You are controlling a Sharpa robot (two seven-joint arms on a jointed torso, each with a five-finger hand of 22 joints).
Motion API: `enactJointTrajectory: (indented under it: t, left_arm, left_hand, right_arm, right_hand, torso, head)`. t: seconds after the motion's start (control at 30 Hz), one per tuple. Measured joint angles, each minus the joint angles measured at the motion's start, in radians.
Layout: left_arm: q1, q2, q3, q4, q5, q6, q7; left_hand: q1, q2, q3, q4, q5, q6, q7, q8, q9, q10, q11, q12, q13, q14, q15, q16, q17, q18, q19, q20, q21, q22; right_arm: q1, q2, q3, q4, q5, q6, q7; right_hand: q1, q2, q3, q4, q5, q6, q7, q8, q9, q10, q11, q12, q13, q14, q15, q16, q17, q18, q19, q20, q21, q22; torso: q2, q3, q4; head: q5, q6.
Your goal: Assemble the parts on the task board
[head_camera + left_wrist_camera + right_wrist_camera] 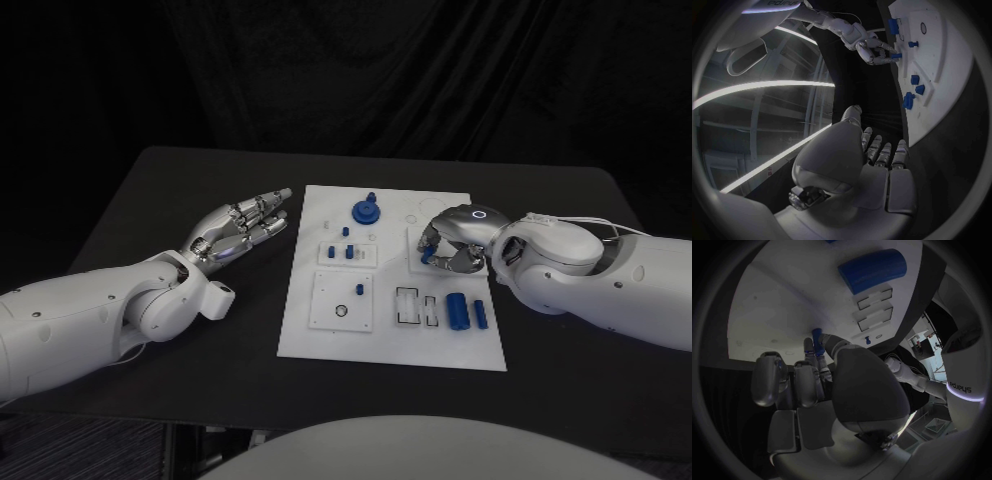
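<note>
I kept my right hand (450,248) curled over the right side of the task board (329,340), fingertips pinching a small blue part (817,334) just above the white plate, I judged so as to seat it there. My left hand (240,228) rested off the board's left edge over the bench (173,180), fingers straight and together, holding nothing, out of the way. A large blue cylinder (457,310) lay near the board's near right corner.
</note>
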Motion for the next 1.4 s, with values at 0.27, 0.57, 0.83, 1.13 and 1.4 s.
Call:
enactJointTrajectory:
  t: [0.27,0.57,0.83,1.13,1.4]
  left_arm:
    - [-0.001,0.000,0.000,-0.001,0.000,0.002,0.000]
    - [-0.001,0.000,0.000,-0.002,0.000,0.004,0.000]
    - [-0.001,0.002,0.000,-0.002,0.000,0.006,0.000]
    - [-0.001,0.004,0.000,-0.003,0.000,0.006,0.001]
    - [-0.002,0.005,0.000,-0.004,0.000,0.007,0.001]
  left_hand:
    - [0.000,0.000,0.000,0.000,0.000,0.004,0.004,0.000,0.000,0.000,0.000,0.000,0.000,0.000,0.000,0.000,0.000,0.000,-0.004,0.004,0.000,0.000]
    - [-0.004,0.004,0.000,0.000,0.000,0.008,0.008,0.000,0.000,-0.004,0.004,0.000,0.000,0.000,0.000,0.000,0.000,0.000,0.000,0.007,0.000,0.002]
    - [-0.004,0.004,0.000,0.000,-0.005,0.011,0.011,0.000,0.000,-0.001,0.006,0.000,0.000,0.000,0.007,0.000,0.000,0.000,0.000,0.014,0.000,0.004]
    - [-0.004,0.004,0.000,0.000,-0.008,0.011,0.011,0.000,0.000,-0.001,0.006,0.000,0.000,0.000,0.007,0.000,-0.001,0.000,0.000,0.014,0.000,0.006]
    - [-0.004,0.004,0.000,0.000,-0.012,0.011,0.011,0.000,0.000,-0.001,0.006,0.000,0.000,0.000,0.007,0.000,0.000,0.000,0.000,0.014,0.000,0.006]
  right_arm:
    - [0.000,-0.012,0.001,0.019,0.000,-0.017,0.001]
    - [0.012,-0.032,0.001,0.052,0.000,-0.035,0.001]
    - [0.062,-0.045,0.001,0.099,0.000,-0.052,0.000]
    - [0.085,-0.037,0.001,0.197,-0.007,-0.046,0.000]
    - [0.067,0.033,0.001,0.244,-0.045,-0.022,0.006]
  right_hand:
    - [-0.004,-0.004,0.005,-0.005,-0.022,0.018,-0.004,0.010,0.015,0.017,-0.007,0.000,0.003,0.000,-0.007,0.000,0.000,0.000,0.004,-0.004,0.000,0.000]
    - [-0.004,-0.004,0.010,-0.010,-0.034,0.031,-0.010,0.016,0.026,0.026,-0.009,0.000,0.005,-0.003,-0.010,0.000,0.000,0.000,0.000,-0.007,0.005,0.000]
    - [-0.004,-0.004,0.012,-0.012,-0.045,0.043,-0.012,0.021,0.036,0.033,-0.009,-0.001,0.005,0.000,-0.014,0.000,0.001,0.000,0.004,-0.011,0.005,0.000]
    - [-0.016,-0.005,0.013,-0.020,-0.060,0.061,-0.018,0.034,0.052,0.049,-0.017,-0.002,0.007,-0.003,-0.017,0.000,0.002,0.000,0.007,-0.014,0.014,0.000]
    - [-0.016,-0.005,0.012,-0.021,-0.077,0.068,-0.025,0.039,0.059,0.060,-0.021,-0.002,0.008,0.000,-0.021,0.000,0.004,0.000,0.007,-0.014,0.018,0.000]
  torso:
    - [0.000,0.0001,-0.0005]
    - [0.000,0.0004,-0.0012]
    - [-0.001,-0.0001,-0.0012]
    - [-0.002,-0.0010,-0.0006]
    - [0.000,-0.0012,0.0004]
  head:
    - [0.000,0.000]
    - [0.002,0.000]
    - [0.003,0.000]
    - [0.017,0.000]
    - [0.024,0.000]
